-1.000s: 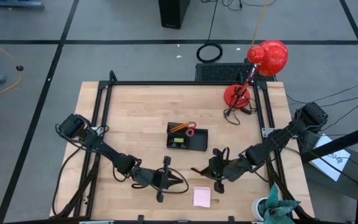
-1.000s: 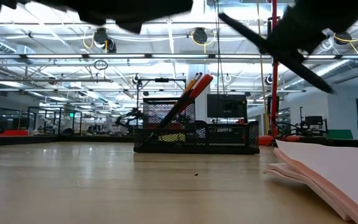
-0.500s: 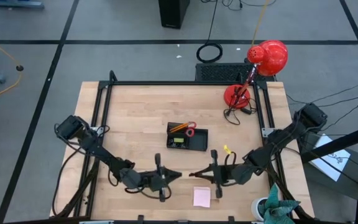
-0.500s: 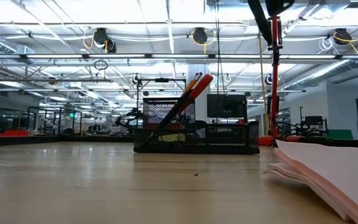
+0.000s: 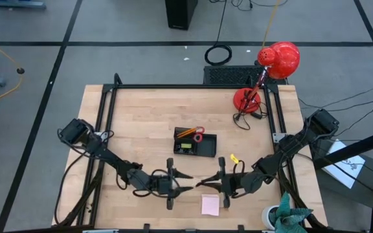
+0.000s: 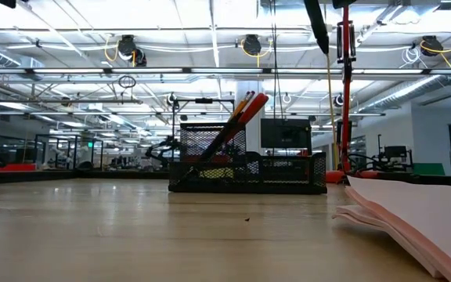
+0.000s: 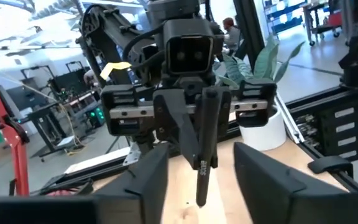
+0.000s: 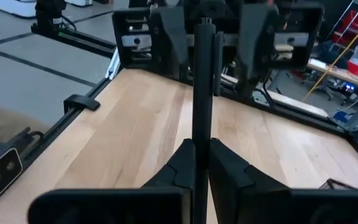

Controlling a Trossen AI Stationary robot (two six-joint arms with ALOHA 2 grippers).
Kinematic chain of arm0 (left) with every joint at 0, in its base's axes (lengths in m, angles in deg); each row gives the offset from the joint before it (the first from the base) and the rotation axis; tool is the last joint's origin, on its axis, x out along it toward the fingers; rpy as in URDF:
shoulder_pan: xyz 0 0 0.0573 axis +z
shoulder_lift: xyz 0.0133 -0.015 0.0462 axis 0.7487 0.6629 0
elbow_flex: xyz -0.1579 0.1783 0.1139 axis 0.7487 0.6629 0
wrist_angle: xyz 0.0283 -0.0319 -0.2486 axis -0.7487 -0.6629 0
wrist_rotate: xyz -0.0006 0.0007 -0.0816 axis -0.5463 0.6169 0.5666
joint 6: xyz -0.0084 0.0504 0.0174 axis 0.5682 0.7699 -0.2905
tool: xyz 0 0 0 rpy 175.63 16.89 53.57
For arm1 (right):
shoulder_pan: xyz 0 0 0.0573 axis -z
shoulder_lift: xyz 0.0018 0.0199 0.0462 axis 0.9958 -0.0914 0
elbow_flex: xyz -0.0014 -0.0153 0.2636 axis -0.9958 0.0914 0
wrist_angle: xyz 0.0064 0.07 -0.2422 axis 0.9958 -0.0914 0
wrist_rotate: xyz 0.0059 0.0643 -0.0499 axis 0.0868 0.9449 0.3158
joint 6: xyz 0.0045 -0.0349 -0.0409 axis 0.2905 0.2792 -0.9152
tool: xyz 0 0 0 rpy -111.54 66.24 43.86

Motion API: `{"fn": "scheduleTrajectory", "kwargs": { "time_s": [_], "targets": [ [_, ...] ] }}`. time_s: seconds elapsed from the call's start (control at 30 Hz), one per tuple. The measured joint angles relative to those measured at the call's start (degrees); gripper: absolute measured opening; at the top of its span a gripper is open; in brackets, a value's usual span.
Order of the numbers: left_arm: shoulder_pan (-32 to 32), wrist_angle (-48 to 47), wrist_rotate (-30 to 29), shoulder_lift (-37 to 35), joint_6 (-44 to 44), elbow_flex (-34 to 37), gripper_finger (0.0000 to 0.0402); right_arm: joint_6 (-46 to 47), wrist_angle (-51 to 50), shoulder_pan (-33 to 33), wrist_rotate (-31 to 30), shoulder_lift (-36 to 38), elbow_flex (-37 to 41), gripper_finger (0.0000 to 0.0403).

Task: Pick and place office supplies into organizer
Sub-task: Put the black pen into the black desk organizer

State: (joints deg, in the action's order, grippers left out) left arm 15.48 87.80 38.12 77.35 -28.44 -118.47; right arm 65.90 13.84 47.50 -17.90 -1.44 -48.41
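Lower centre, high view: right jaws clamped on 1 dark pen (image 8: 202, 93), long axis upright, just beyond the tips of the left jaws, which stand open; organizer (image 5: 206, 150) sits near, toward frame centre.

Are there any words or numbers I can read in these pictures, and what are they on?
None can be read.
Pen: a pale mark on its barrel, too blurred to read.
Organizer: a yellowish spot inside, too small to read.
Sticky pad: blank.
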Motion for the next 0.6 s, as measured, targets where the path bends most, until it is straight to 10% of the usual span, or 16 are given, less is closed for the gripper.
{"fn": "scheduleTrajectory", "kwargs": {
  "time_s": [0.27,0.6],
  "targets": [
    [2.2,1.1,7.7,0.0,-1.3,0.0,0.0246,-1.4,1.0,0.2,0.0,0.0,0.0,0.0015],
    [4.8,-3.7,10.4,0.0,-4.6,-3.8,0.0220,-2.0,2.5,2.6,0.0,0.0,0.0,0.0015]
  ]
}}
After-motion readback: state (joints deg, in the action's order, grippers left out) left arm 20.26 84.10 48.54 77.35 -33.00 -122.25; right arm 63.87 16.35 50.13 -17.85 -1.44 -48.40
